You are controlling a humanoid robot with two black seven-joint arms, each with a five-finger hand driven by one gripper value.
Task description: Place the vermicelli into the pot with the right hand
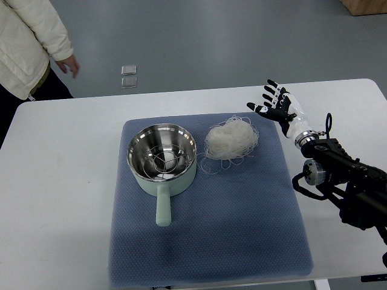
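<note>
Vermicelli, white tangled nest (230,140), sits on your blue textured mat (242,229) just right of the mint-green steel-lined pot (162,158) (handle toward you). Right hand (275,103) hovers past the mat's far right corner, fingers spread, holding nothing.

Even, cool overhead light keeps the scene bright and clear. The white counter (66,181) is close to washed out, while the blue mat (242,229) keeps its weave texture. The steel inside of the pot (162,158) throws small bright glints along its rim. A soft shadow lies on the mat below the pot. Focus is sharp, with slight softening toward the corners
</note>
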